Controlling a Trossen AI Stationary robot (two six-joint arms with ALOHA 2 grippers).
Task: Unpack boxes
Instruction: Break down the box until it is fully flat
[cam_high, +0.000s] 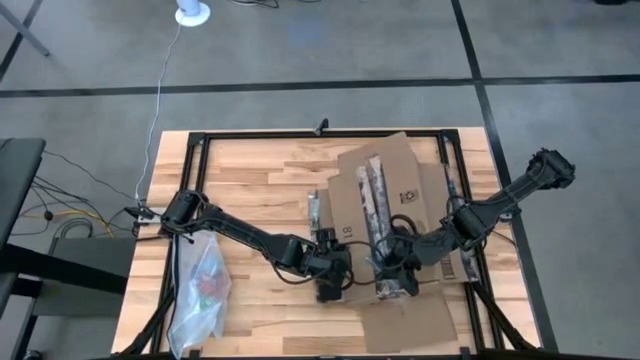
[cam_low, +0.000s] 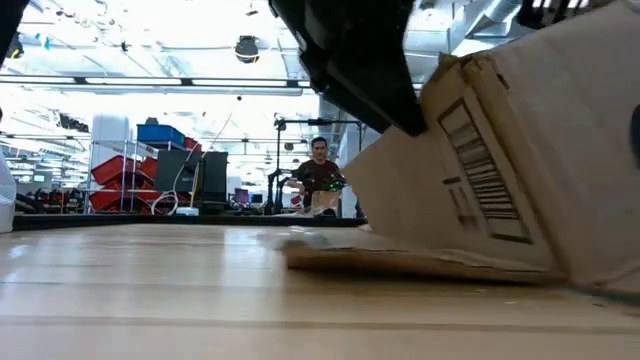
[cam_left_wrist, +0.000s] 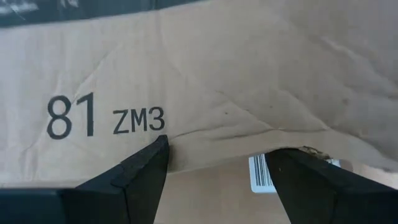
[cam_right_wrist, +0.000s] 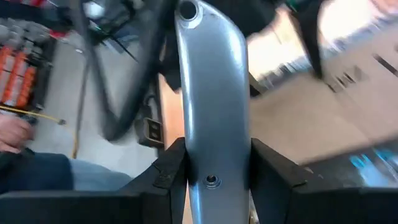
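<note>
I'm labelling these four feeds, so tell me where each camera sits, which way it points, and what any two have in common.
High view: above the table, looking straight down on the cardboard box, plastic bag and both arms.
Low view: at tabletop height, looking level across the table into the room; a dark arm part hangs overhead.
Left wrist view: on the left arm, facing the box wall printed 81; left gripper open.
Right wrist view: on the right arm; right gripper shut on a silver tool.
Shared: high and left wrist views both show the 81 print.
</note>
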